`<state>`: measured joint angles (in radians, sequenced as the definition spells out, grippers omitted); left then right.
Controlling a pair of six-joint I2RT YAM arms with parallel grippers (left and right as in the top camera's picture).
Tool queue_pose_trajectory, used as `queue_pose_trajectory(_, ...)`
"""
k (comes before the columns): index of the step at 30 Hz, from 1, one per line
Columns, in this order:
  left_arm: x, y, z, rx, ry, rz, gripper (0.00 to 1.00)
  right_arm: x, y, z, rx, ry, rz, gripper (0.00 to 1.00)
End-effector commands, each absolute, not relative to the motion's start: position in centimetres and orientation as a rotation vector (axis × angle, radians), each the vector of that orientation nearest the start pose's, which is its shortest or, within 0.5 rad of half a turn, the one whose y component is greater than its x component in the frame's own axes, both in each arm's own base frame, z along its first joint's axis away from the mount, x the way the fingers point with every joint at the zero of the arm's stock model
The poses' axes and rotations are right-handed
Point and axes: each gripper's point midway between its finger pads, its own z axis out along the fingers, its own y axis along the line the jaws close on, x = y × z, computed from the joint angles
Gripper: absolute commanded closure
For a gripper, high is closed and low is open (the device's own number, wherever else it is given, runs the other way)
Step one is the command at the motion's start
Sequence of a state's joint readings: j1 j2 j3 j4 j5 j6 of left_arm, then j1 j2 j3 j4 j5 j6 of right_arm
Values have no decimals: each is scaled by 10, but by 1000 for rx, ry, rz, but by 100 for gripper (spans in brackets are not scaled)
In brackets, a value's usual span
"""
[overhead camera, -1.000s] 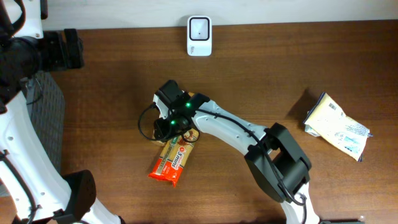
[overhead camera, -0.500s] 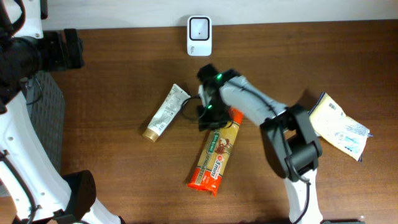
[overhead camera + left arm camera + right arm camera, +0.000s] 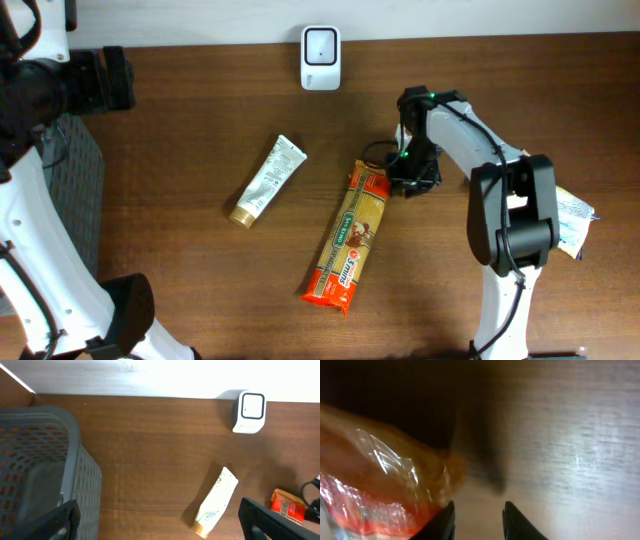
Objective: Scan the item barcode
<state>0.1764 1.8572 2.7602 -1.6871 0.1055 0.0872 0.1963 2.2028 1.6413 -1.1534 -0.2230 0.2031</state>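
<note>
Worktop (image 3: 180,120), brown wood. Scanner (image 3: 320,57) – white, at the far edge. Packet (image 3: 352,238) of pasta, orange and yellow, lying flat and aslant near the middle, on the near side of the scanner and well apart from it. Right pincer (image 3: 477,519) at the packet's upper end, fingers slightly parted with bare wood between them; crinkled film lies against one finger. Left pincer (image 3: 160,524) spread wide over the grey basket (image 3: 45,465), holding nothing. Tube (image 3: 265,181) – left of the packet, apart from it. Pale pouch (image 3: 565,215) at far right.
</note>
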Motion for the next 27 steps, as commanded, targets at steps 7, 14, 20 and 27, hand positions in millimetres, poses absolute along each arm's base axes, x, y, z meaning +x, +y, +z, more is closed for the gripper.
queue_pose_trajectory(7,369,48,424,-40,2345,2,1,390,219,20,-327,3043,585,67)
queue_pose_trajectory(14,369,48,424,-40,2345,2,1,316,236,21,-589,3206,819,35)
queue_pose_trajectory(20,369,48,424,-40,2345,2,1,287,244,-6,-551,3265,831,43)
queue_pose_trajectory(27,369,48,424,-40,2345,2,1,294,241,2,-538,3253,835,96)
